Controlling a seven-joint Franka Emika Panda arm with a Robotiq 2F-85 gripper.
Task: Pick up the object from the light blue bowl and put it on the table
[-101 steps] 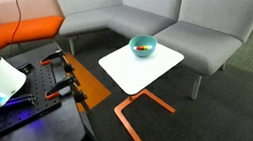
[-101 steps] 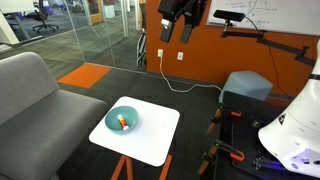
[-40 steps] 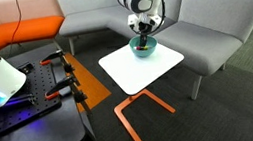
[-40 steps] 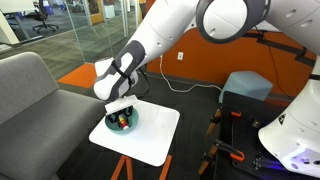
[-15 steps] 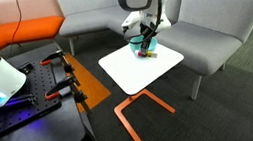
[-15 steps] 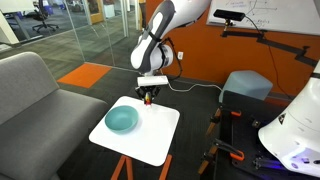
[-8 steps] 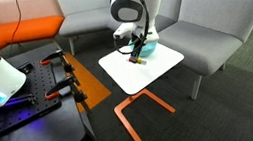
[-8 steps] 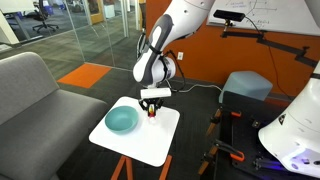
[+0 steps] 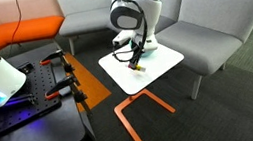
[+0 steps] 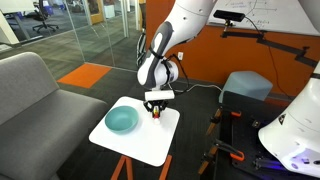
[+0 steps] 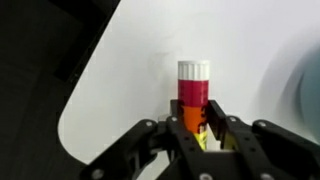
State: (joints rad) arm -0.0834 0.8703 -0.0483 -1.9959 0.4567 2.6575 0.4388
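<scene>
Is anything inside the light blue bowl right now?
The light blue bowl looks empty in an exterior view, though its rim hides the near inner wall. The object is gripped in the claw over the table.

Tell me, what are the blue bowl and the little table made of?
The light blue bowl looks like smooth plastic or glazed ceramic: it has an even colour and a soft sheen, but I cannot tell which. The table top looks like matte white laminate or painted board, flat and uniform. Its legs look like orange painted metal tube, thin and bent.
</scene>
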